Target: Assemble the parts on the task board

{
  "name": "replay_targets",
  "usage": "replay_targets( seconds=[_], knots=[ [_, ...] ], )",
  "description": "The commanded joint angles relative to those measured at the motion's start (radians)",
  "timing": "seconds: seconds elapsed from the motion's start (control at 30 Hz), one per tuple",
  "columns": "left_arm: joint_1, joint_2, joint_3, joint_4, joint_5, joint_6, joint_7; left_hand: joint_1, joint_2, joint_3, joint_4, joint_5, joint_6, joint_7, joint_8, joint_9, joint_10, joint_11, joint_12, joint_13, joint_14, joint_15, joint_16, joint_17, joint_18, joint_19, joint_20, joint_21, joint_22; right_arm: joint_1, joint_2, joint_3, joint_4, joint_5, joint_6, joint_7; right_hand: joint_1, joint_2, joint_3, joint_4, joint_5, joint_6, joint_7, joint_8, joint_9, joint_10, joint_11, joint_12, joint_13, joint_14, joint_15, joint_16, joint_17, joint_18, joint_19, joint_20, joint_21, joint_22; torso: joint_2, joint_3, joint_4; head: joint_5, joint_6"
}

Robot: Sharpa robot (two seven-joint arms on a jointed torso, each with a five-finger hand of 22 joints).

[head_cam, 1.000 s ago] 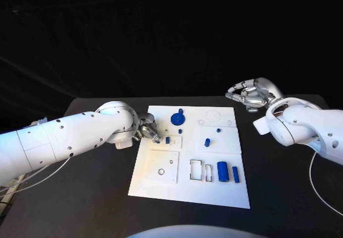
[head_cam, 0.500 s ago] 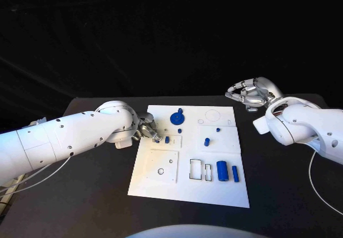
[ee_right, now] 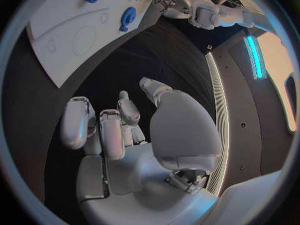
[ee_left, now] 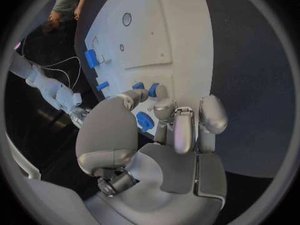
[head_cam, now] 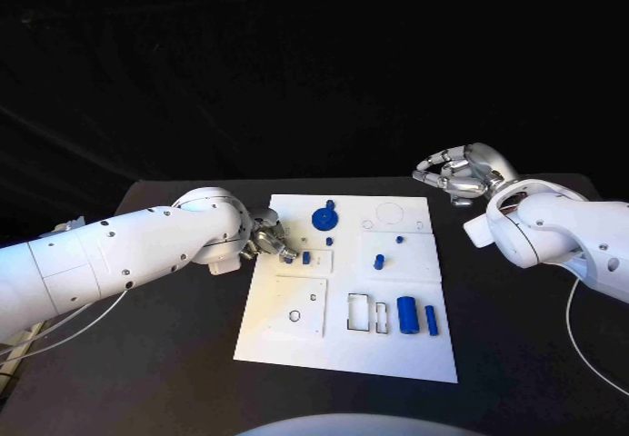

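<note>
Head view: hard overhead light, task board [head_cam: 349, 289] near blown-out white, black table [head_cam: 171, 363] and backdrop swallow everything else; arm shells are bright with soft shading, and shadows on the board are short and faint. Both wrist views are heavy fisheye, board edges bow hard toward the rim, dark vignette all round; left hand [ee_left: 164, 135] and right hand [ee_right: 128, 135] are evenly lit with dull sheen on the metal, no harsh glare. A cyan light strip [ee_right: 253, 55] glows at the right wrist view's rim, slightly smeared.
</note>
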Motion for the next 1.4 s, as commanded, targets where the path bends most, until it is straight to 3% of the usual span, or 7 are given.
replay_targets(
  seconds=[0.03,0.17,0.57,0.73,0.93,1.13,1.4],
  knots=[
    [-0.003,-0.006,-0.001,0.003,0.006,-0.020,-0.008,-0.002,-0.004,-0.027,0.016,-0.016,0.000,0.005,-0.005,-0.005,-0.008,0.000,-0.004,-0.003,0.060,-0.006,0.006,0.078,-0.005,0.003,0.001,-0.006,-0.001,0.000,0.000,0.000,0.000,0.000,0.006,0.008,-0.007,0.001,-0.004,0.006,0.003,-0.007,-0.002,0.004,0.001,-0.005,0.001,-0.005,-0.002,0.043,-0.006,-0.005,-0.001,0.009,-0.006,0.000,-0.006,-0.001,0.000,0.0001,-0.0002,-0.001,0.002],
    [-0.003,-0.012,0.000,0.006,0.019,-0.043,-0.007,-0.023,0.004,-0.075,0.020,-0.086,-0.002,0.008,-0.009,-0.013,-0.015,0.003,-0.003,-0.003,0.060,-0.004,0.005,0.077,-0.004,0.000,0.003,-0.010,-0.007,-0.001,0.000,0.000,-0.001,0.000,0.006,0.009,-0.007,0.001,-0.004,0.006,0.003,-0.007,-0.002,0.004,0.001,-0.005,0.001,-0.005,-0.002,0.043,-0.006,-0.005,-0.001,0.009,-0.006,0.000,-0.006,-0.001,-0.001,0.0001,-0.0001,-0.002,0.004],
    [-0.003,-0.029,0.013,0.018,0.063,-0.122,0.021,-0.023,0.021,-0.120,0.021,-0.094,-0.022,0.014,-0.019,-0.023,-0.048,0.008,-0.035,-0.060,0.059,-0.001,0.004,0.076,0.002,-0.016,0.006,-0.023,-0.035,-0.001,0.000,0.000,-0.003,0.000,0.006,0.009,-0.007,0.001,-0.004,0.006,0.003,-0.007,-0.002,0.004,0.001,-0.005,0.001,-0.005,-0.002,0.043,-0.006,-0.005,-0.001,0.009,-0.006,0.000,-0.006,-0.001,-0.001,0.0007,-0.0004,-0.002,0.007],
    [0.000,-0.036,0.021,0.022,0.143,-0.201,0.106,0.004,0.034,-0.154,0.021,-0.090,-0.080,0.041,-0.040,-0.037,-0.195,0.033,-0.203,-0.305,0.049,0.019,-0.010,0.051,0.021,-0.088,0.021,-0.084,-0.150,-0.001,0.000,0.000,-0.005,0.001,0.006,0.009,-0.009,0.001,-0.005,0.007,0.003,-0.007,-0.002,0.004,0.001,-0.005,0.001,-0.005,-0.002,0.043,-0.006,-0.005,-0.001,0.009,-0.006,0.000,-0.006,-0.001,-0.002,0.0007,-0.0003,-0.002,0.009],
    [0.000,-0.025,0.020,0.020,0.183,-0.304,0.250,0.071,0.056,-0.245,0.021,-0.092,-0.248,0.126,-0.099,-0.096,-0.405,0.116,-0.329,-0.390,-0.082,0.094,-0.153,-0.201,0.071,-0.304,0.081,-0.284,-0.456,-0.002,-0.001,0.000,-0.006,0.002,0.005,0.010,-0.010,0.001,-0.006,0.008,0.003,-0.008,-0.002,0.004,0.001,-0.005,0.001,-0.005,-0.002,0.043,-0.006,-0.005,-0.001,0.009,-0.006,0.000,-0.006,-0.002,0.000,-0.0001,0.0021,-0.010,0.014],
    [-0.003,-0.005,0.007,0.016,0.085,-0.408,0.405,0.300,0.065,-0.213,0.002,-0.083,-0.267,0.148,-0.134,-0.166,-0.482,0.139,-0.387,-0.466,-0.187,0.117,-0.229,-0.364,0.076,-0.330,0.109,-0.336,-0.485,-0.002,-0.001,0.000,-0.006,0.003,0.007,0.010,-0.010,0.001,-0.006,0.008,0.003,-0.008,-0.002,0.004,0.001,-0.005,0.001,-0.005,-0.002,0.043,-0.006,-0.005,-0.001,0.009,-0.006,0.000,-0.006,-0.002,0.000,0.0005,-0.0006,-0.009,0.016],
    [-0.020,0.029,-0.013,0.000,-0.156,-0.467,0.552,0.447,-0.010,-0.073,-0.018,-0.091,-0.236,0.149,-0.188,-0.252,-0.506,0.147,-0.489,-0.576,-0.273,0.125,-0.263,-0.485,0.075,-0.355,0.115,-0.349,-0.489,-0.003,-0.001,0.000,-0.006,0.003,0.010,0.010,-0.011,0.002,-0.006,0.009,0.003,-0.008,-0.002,0.005,0.001,-0.006,0.001,-0.006,-0.003,0.043,-0.006,-0.005,-0.001,0.009,-0.005,0.000,-0.007,-0.002,0.001,0.0004,-0.0006,-0.015,0.019]
  ],
)
